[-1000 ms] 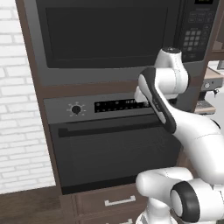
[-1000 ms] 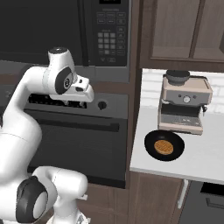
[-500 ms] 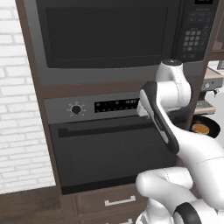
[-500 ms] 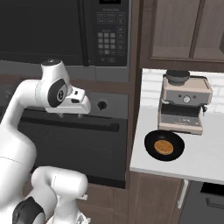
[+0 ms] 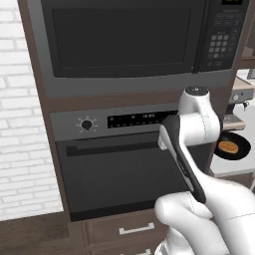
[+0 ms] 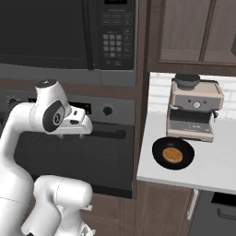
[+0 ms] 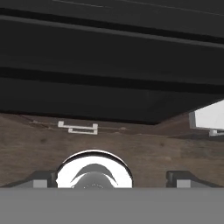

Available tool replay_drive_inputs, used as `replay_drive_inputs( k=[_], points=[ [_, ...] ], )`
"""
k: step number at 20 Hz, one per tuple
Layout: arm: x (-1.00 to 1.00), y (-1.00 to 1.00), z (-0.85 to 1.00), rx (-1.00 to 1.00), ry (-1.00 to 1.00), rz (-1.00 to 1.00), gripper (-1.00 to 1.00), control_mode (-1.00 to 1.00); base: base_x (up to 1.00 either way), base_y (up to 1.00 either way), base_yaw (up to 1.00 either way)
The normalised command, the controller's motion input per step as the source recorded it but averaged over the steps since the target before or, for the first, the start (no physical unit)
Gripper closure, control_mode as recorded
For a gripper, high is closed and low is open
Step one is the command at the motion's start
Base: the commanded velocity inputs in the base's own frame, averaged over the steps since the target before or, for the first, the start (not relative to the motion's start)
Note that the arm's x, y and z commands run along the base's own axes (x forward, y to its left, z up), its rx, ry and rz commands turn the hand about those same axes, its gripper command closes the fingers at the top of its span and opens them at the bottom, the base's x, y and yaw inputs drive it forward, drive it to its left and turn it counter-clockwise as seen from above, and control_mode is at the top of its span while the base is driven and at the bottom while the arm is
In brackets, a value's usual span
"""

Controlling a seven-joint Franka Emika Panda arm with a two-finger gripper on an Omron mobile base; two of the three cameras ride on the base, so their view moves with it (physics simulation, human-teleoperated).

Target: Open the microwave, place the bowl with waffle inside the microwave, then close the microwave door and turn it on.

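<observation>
Since the earlier frames the arm is folding lower and drawing back from the oven front, and the jaws are spreading; now the tool is sitting at left centre of the right base view, level with the oven's bar handle, its two tips standing wide apart in the hand view and holding nothing. Up in the top of both base views the microwave is waiting with the microwave door shut – nothing of the task is done yet. At right centre of the right base view the bowl with waffle is resting on the white tabletop, just in front of the beige coffee machine. I judge the bowl light and rigid but smooth-walled, so it is probably best pinched at the rim, kept level so the waffle is not sliding out. The door looks stiff and broad; a dark vertical bar handle is showing at its right edge. Standing in the way: the black oven directly ahead, and the coffee machine crowding the bowl from behind.
</observation>
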Motion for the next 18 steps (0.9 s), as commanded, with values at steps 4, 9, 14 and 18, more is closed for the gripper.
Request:
replay_drive_inputs(
  k=[4, 9, 14, 18],
  points=[
    [-0.08, -0.01, -0.03, 0.0, -0.02, 0.0, -1.0, 1.0, -0.13, -0.14, 0.02],
    [0.0, 0.0, 0.0, 0.0, 0.0, 0.0, -1.0, 1.0, 0.0, -0.5, 0.03],
    [0.0, 0.0, 0.0, 0.0, 0.0, 0.0, -1.0, 1.0, 0.0, -0.68, 0.02],
    [0.0, 0.0, 0.0, 0.0, 0.0, 0.0, -1.0, 1.0, 0.0, -0.59, 0.02]
  ],
)
